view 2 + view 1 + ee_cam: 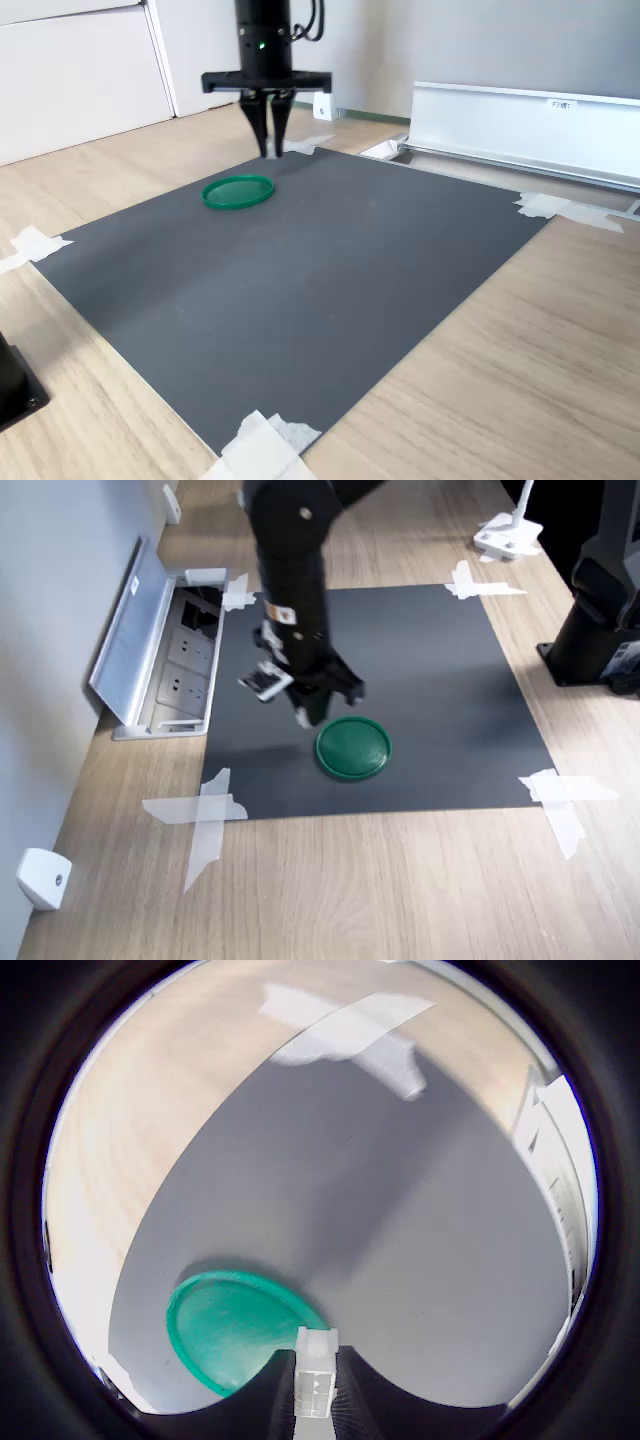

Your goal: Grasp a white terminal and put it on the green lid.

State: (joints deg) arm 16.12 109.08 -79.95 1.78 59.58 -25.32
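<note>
Grasp done, placing still to come, judging by the layout. Carried above the dark mat (430, 680), with the green lid (353, 747) lying bare and nothing yet resting on it. White terminal (316, 1370) pinched between the fingertips in the wrist view, raised clear of the mat. Gripper (312, 712) nearly closed, clamped on that small white block, jaws pointing down. In the first exterior view, fingertips at about ten o'clock from the lid, just beside its rim. In the second exterior view, gripper (270, 140) hanging at roughly one o'clock above the lid (238, 191). Left to do: shift over the disc, lower, release.
</note>
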